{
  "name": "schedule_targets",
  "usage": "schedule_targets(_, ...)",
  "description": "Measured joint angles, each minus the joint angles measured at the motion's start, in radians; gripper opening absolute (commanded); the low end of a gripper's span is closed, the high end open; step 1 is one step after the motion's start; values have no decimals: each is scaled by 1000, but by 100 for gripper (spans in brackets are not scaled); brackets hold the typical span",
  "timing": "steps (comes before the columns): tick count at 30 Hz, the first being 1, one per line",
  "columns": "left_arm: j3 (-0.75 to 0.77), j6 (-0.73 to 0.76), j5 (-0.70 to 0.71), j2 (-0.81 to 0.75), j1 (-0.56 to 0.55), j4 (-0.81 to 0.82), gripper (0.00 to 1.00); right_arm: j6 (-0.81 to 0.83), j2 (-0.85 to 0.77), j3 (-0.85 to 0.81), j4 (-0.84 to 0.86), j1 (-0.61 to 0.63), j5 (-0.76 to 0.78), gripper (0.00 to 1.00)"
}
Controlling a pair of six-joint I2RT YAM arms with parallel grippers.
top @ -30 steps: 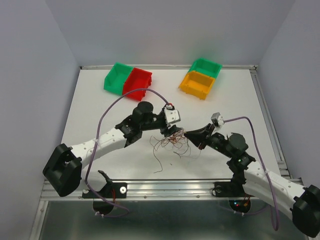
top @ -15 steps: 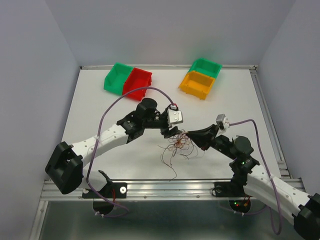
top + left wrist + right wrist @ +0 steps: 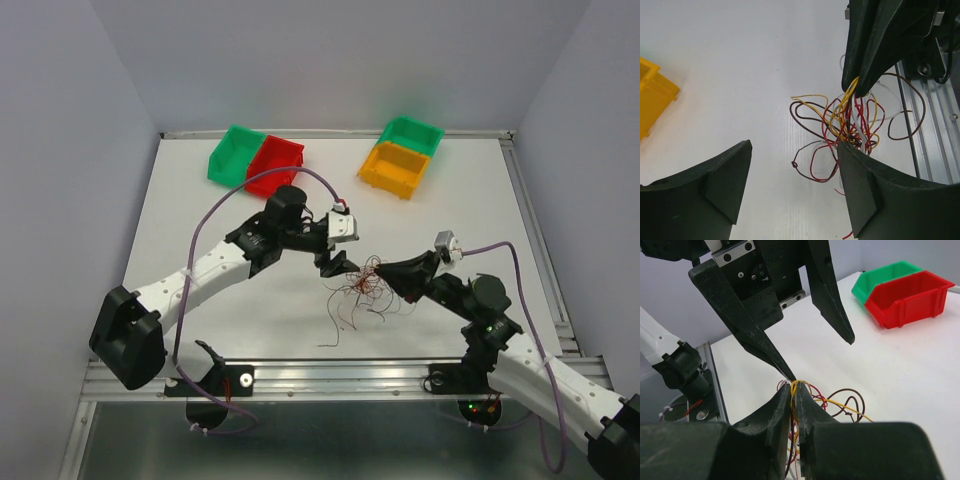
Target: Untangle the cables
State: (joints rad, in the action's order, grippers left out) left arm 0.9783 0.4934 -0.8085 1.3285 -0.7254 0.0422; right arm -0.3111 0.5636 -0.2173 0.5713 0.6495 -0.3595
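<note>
Cables are hanging above the white table's near middle; right gripper [image 3: 794, 387] is pinching several strands, left gripper [image 3: 793, 145] is gaping wide beside them. Pulling risks tightening knots.

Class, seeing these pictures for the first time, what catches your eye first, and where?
The cables, a curly tangle of red, yellow, brown and white strands, hang at the centre. The right gripper is shut on a few strands; the left gripper hangs open beside them. At the far edge stand the green and red bins on the left and the green and orange bins on the right.
</note>
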Motion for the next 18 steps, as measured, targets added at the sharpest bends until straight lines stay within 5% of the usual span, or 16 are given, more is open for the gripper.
schedule_targets(15, 17, 53, -6, 79, -89, -58, 74, -3, 73, 0, 44, 0, -74, 10)
schedule_targets(17, 19, 57, -8, 83, -92, -66, 67, -3, 80, 0, 47, 0, -76, 9)
schedule_targets(18, 21, 57, -10, 85, -92, -70, 50, -3, 86, 0, 51, 0, -76, 8)
